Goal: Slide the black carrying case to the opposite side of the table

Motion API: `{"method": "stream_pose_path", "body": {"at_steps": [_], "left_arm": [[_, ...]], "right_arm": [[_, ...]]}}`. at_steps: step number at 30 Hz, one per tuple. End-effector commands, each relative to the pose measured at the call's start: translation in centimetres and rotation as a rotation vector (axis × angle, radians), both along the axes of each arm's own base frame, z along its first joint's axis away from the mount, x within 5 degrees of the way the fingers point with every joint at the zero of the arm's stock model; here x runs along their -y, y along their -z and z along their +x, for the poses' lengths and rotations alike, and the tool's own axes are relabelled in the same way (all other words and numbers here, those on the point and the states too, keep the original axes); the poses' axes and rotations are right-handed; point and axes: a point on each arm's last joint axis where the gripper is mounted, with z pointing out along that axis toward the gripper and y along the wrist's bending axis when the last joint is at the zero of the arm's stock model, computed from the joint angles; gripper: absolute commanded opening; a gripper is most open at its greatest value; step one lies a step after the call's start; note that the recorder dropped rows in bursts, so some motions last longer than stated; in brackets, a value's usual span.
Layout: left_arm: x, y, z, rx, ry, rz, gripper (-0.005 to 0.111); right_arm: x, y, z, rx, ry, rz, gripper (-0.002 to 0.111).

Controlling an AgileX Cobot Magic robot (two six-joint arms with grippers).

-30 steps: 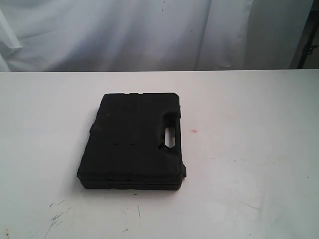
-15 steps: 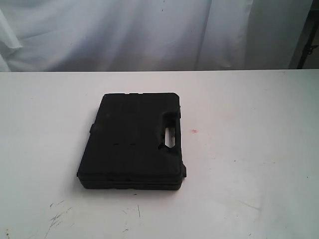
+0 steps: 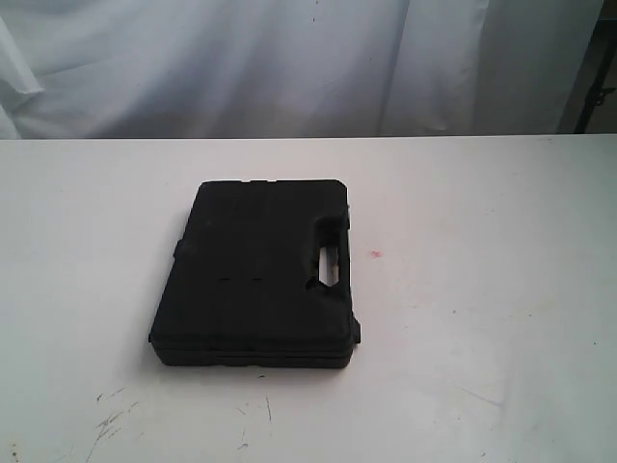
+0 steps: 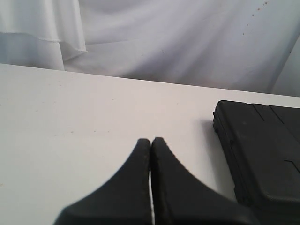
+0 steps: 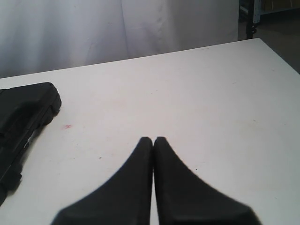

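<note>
Black plastic, closed and lying flat, the case [image 3: 255,275] rests on the table [image 3: 501,318] between the two pincers and touches neither. It lies ahead of the left pincer [image 4: 151,140] and off toward the right one. From the right pincer [image 5: 153,139] it lies ahead and off toward the left one.

Both pincers are clenched on nothing, jaws pressed tip to tip, and each hangs well above bare tabletop. Shut like that, each makes one blunt wedge. That suits a push better than a grasp, which seems to be the reason, since the case looks too broad for either pincer to span. Its flat lie also suits sliding, with the whole underside on the table and nothing to tip.

The handle [image 3: 331,260] runs along the edge that faces the right pincer. The plain long edge faces the left pincer and offers a straight wall to press on. My guess is that the left pincer would do the pushing, toward the right pincer's side, where more open table shows. No contact has been made, so the slide has not begun.

Little stands in the way. A small pink spot [image 3: 376,254] lies between the handle edge and the right pincer, just beside the case. It looks like a flat stain that should not catch. Scuffs [image 3: 111,420] mark the surface on the left pincer's side, apart from the case. A white curtain [image 3: 289,68] hangs beyond the far table edge, ahead of both pincers and well apart from the case. The right pincer itself may sit in the path and might have to give way.
</note>
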Motion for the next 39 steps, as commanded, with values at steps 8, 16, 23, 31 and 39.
{"method": "stream_pose_path", "body": {"at_steps": [8, 16, 23, 31, 39], "left_arm": [[0.0, 0.1, 0.0, -0.003, -0.001, -0.003, 0.0], [0.0, 0.1, 0.0, -0.003, -0.001, -0.003, 0.0], [0.0, 0.1, 0.0, -0.003, -0.001, -0.003, 0.0], [0.0, 0.1, 0.0, -0.003, -0.001, -0.003, 0.0], [0.0, 0.1, 0.0, -0.003, -0.001, -0.003, 0.0]], "right_arm": [[0.0, 0.0, 0.0, 0.007, 0.005, -0.005, 0.0], [0.2, 0.1, 0.0, 0.015, 0.004, -0.066, 0.0], [0.4, -0.9, 0.2, 0.127, 0.021, -0.128, 0.0], [1.5, -4.8, 0.0, 0.46, 0.151, 0.949, 0.0], [0.0, -6.3, -0.1, 0.219, 0.068, 0.844, 0.0]]}}
